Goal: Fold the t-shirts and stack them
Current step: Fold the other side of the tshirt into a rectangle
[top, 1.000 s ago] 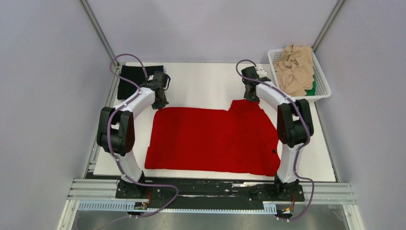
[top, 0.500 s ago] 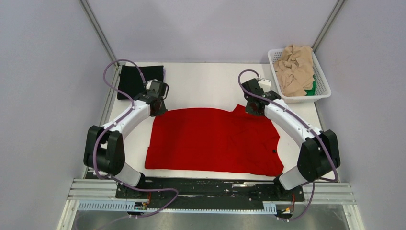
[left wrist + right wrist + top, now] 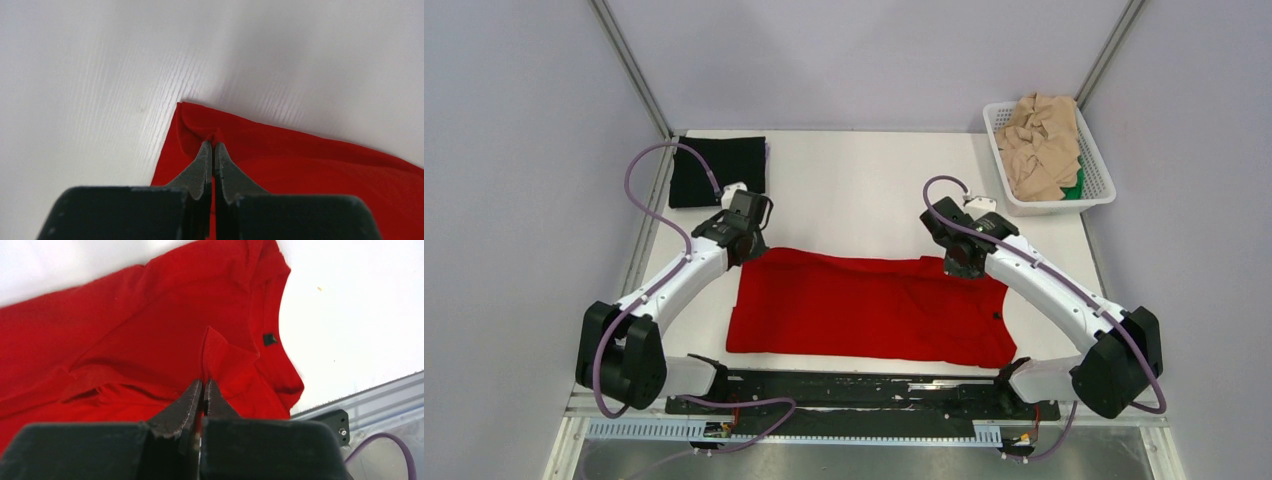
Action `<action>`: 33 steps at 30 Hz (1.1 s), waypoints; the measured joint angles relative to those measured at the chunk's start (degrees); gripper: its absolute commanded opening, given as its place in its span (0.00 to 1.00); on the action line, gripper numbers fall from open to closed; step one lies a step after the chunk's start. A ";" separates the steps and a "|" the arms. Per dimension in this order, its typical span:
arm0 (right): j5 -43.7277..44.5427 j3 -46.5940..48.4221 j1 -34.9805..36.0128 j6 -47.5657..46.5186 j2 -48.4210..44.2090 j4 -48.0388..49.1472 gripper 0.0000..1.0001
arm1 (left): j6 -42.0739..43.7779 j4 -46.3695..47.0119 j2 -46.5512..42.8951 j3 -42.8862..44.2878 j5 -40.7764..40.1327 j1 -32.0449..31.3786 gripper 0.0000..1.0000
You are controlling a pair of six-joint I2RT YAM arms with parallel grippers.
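Observation:
The red t-shirt (image 3: 864, 305) lies across the near middle of the table, its far part doubled toward me. My left gripper (image 3: 749, 248) is shut on its far left corner (image 3: 200, 125). My right gripper (image 3: 964, 262) is shut on a pinch of its far right edge (image 3: 220, 352), near the collar with its black label (image 3: 269, 339). A folded black t-shirt (image 3: 717, 170) lies at the far left corner. Beige t-shirts (image 3: 1041, 145) are heaped in the basket, with a bit of green t-shirt (image 3: 1077, 185) under them.
The white plastic lattice basket (image 3: 1092, 160) stands at the far right edge of the table. Metal rails (image 3: 864, 400) run along the near edge. Grey walls close in left, right and behind.
Both grippers have moved toward me, each pulling its far corner of the red t-shirt over the rest. The spread shirt now looks shorter front to back.

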 measured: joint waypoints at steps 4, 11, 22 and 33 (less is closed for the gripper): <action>-2.05 -2.86 1.70 1.09 -3.19 -2.25 0.00 | -1.99 -1.70 -2.47 -2.80 -0.87 -1.73 0.00; -8.02 -9.99 3.34 3.06 -5.07 -3.26 0.12 | -4.70 -4.70 -3.72 -6.95 -2.67 -2.36 0.15; -24.00 -16.87 7.41 2.60 -11.32 -2.54 0.99 | -10.86 -13.53 -8.09 -6.97 -7.15 -2.36 0.99; -20.50 -18.10 4.39 8.92 -20.55 7.30 1.00 | -5.88 -1.92 -12.74 -6.10 11.15 -2.38 1.00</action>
